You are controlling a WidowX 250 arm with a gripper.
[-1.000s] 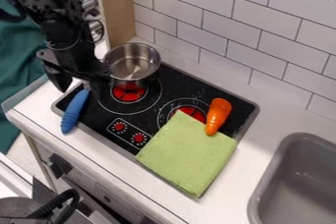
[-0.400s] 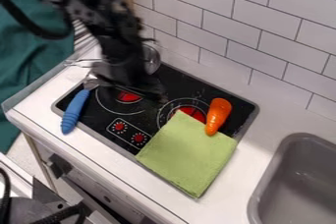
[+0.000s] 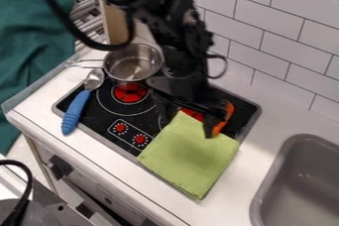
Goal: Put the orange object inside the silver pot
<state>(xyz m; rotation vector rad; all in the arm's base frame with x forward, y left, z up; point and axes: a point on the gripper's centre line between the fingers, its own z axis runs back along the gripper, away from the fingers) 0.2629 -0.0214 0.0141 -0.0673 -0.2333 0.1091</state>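
My gripper (image 3: pixel 187 120) hangs open over the right part of the stove, above the upper edge of the green cloth. One of its fingers covers the left side of the orange object (image 3: pixel 229 114), which is shaped like a carrot. That object lies on the stove with its narrow end on the cloth; whether the finger touches it I cannot tell. Behind and to the left of the gripper, the silver pot (image 3: pixel 122 74) stands upright at the stove's back left, its handle pointing left.
The green cloth (image 3: pixel 185 160) covers the stove's front right. A spoon with a blue handle (image 3: pixel 75 111) lies along the stove's left edge. At the right is a grey sink (image 3: pixel 266 190), and a tiled wall (image 3: pixel 278 46) rises behind the counter.
The arm has swung right from beside the pot, across the stove, to the orange object, which it now partly covers. The pot, cloth and spoon have not moved.
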